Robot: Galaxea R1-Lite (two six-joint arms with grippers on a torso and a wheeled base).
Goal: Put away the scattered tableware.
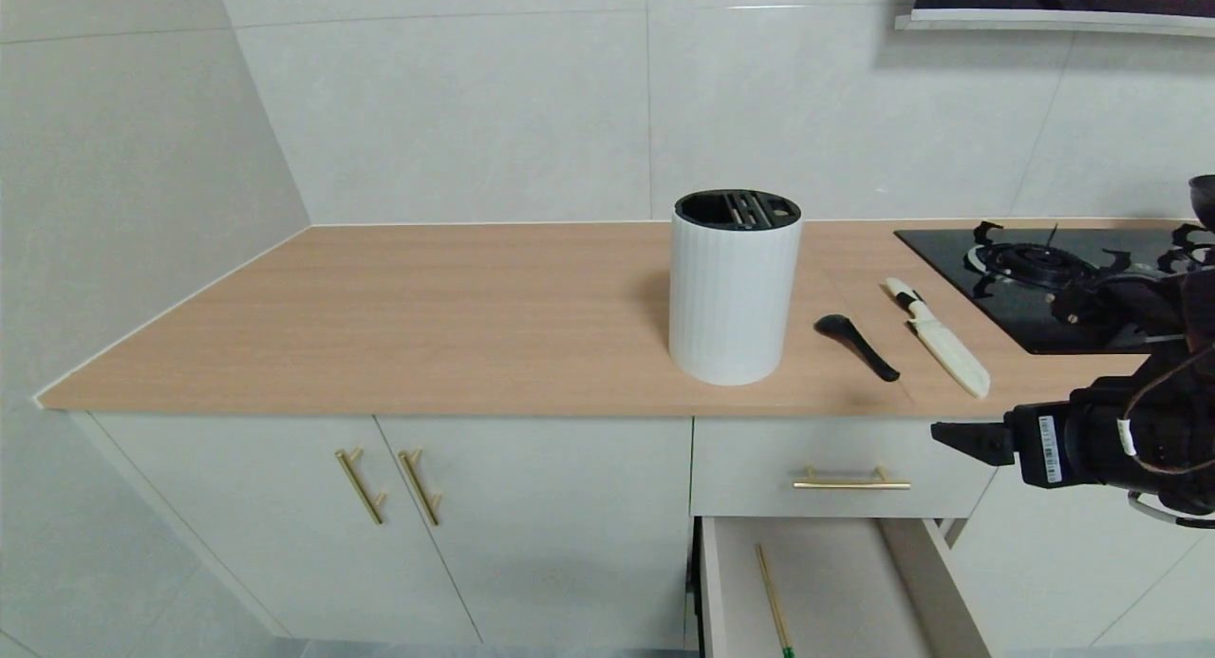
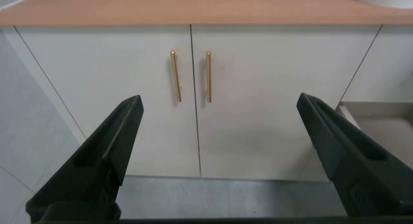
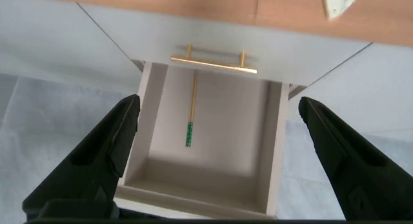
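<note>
Grey tiled wall (image 1: 456, 98) behind wood countertop (image 1: 427, 316), with white cabinets (image 1: 285, 506) below. Gas hob (image 1: 1035, 278) far right. Open drawer (image 1: 911, 582) near right. White ribbed knife block (image 1: 734, 297) mid-counter. Right gripper (image 3: 219, 104) over drawer and left gripper (image 2: 219, 104) facing cabinet doors, both spread wide. Cream knife (image 1: 935, 335) and black spoon (image 1: 854, 345) lie right of block, chopstick (image 1: 771, 596) in drawer.

Head overlooks counter (image 1: 380, 326), drawer (image 1: 835, 582); right wrist above same drawer; left faces doors (image 2: 258, 108).

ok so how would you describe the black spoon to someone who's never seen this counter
Find the tall white holder on the wooden counter. To its right, between it and the knife, lies the spoon: short and all black, where the knife is longer and cream.
</note>
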